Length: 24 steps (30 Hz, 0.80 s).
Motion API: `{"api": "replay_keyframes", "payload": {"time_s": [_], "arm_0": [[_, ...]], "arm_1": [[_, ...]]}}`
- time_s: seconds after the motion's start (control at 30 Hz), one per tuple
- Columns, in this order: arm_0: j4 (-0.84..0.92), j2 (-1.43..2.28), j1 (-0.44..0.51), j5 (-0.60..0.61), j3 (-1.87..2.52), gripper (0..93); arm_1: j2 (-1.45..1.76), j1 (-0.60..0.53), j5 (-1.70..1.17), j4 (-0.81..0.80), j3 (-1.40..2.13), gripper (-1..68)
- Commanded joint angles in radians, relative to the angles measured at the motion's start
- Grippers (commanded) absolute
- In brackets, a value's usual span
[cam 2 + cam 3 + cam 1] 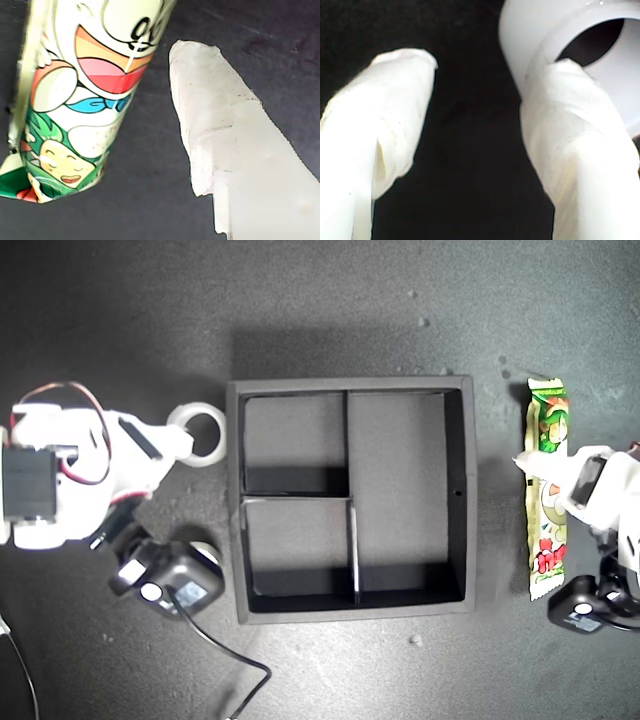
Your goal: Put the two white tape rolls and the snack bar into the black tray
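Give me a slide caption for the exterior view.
Empty tray mid-frame; one arm reaches a tape roll at the view's left, another the snack bar at its right.

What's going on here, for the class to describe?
Two robot arms are working beside an empty black tray. My first gripper is at the snack bar, which lies on the table at the exterior view's right. My second gripper is open at a white tape roll at that view's left. A second roll is half hidden under that arm.

Glossy snack bar (546,490) wrapper (printed film); matt black tray (468,495).
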Motion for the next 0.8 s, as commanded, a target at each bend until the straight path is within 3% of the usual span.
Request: {"api": "replay_keyframes", "payload": {"time_s": [0.0,0.37,0.77], "arm_0": [[-0.014,0.003,-0.012,0.009,-0.048,13.2],[0.141,0.031,-0.015,0.028,-0.179,12.8],[0.098,-0.183,-0.018,0.037,-0.273,14.0]], "arm_1": [[0.002,-0.005,-0.008,-0.009,-0.017,27.0],[0.002,-0.006,-0.005,-0.023,0.012,26.9],[0.002,-0.026,0.003,-0.017,0.018,26.8]]}}
